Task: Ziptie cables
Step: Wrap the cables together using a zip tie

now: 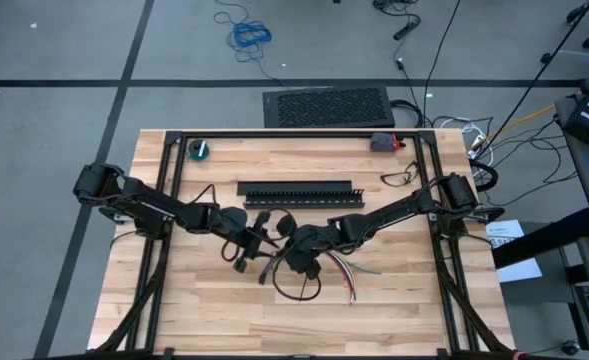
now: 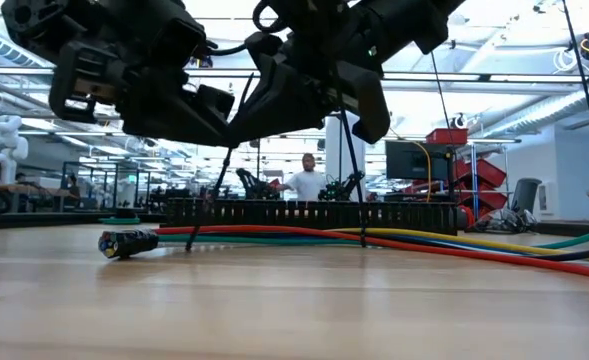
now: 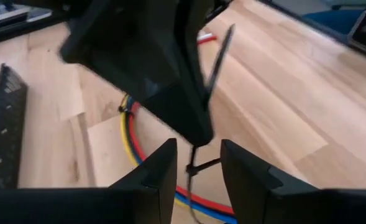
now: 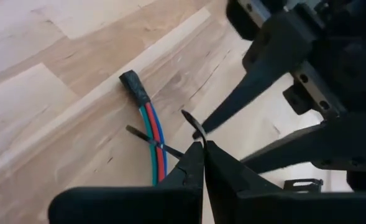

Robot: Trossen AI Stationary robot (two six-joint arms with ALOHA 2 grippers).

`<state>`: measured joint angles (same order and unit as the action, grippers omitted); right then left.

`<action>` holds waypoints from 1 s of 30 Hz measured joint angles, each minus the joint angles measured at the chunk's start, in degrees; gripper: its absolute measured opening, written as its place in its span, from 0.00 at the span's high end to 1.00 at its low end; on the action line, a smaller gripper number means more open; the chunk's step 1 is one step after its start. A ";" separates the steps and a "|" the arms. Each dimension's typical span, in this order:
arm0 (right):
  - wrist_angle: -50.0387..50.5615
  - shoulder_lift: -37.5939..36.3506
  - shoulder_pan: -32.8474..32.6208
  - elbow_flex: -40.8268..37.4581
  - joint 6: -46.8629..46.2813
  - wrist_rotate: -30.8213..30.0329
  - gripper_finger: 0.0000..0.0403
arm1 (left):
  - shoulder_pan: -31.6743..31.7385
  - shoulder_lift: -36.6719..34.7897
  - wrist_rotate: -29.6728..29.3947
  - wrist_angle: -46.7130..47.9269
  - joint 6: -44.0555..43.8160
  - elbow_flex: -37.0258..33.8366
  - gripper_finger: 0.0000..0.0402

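The cables (image 1: pixel 346 270), a bundle of thin coloured wires, lie on the wooden table; their black-taped end (image 4: pixel 136 84) shows in the right wrist view. A thin dark ziptie (image 4: pixel 148 139) crosses the bundle near that end. My right gripper (image 4: pixel 202 149) hovers just above the wires, shut on a ziptie strip. My left gripper (image 3: pixel 198 165) faces it from the table's left side. It is open, and its fingers stand on either side of a thin dark strand (image 3: pixel 191 169); I cannot tell whether they touch it. A dark loop (image 1: pixel 299 292) of cable hangs from my right gripper. My right gripper pinches a thin dark ziptie strip between its two fingertips, slanting down from the table's right. A short curled end (image 4: pixel 192 122) sticks out past the tips. Below the fingers the strip runs down (image 2: pixel 351 170) to the cables on the table.
A black slotted duct (image 1: pixel 299 190) lies across the table behind the arms. A teal roll (image 1: pixel 201 149) and a red block (image 1: pixel 382 142) sit by the far rail, with a loose black cord (image 1: pixel 399 178) near them. Black frame rails (image 1: pixel 169 200) run down both sides.
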<state>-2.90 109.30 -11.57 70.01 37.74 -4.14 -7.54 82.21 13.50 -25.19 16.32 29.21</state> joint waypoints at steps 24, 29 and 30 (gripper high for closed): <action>1.53 0.00 -0.55 1.71 5.74 3.07 1.00 | 0.73 0.04 1.59 1.79 -4.03 -0.02 0.70; 0.84 0.00 -0.55 1.71 5.50 4.50 1.00 | 0.75 0.07 3.56 1.89 -5.54 0.28 0.70; 0.84 0.00 -0.55 1.71 5.55 4.50 1.00 | 0.77 0.32 4.12 1.74 -5.54 0.31 0.70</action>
<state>-2.07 109.30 -12.12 71.72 43.29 0.36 -6.76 82.53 17.62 -23.44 10.78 29.52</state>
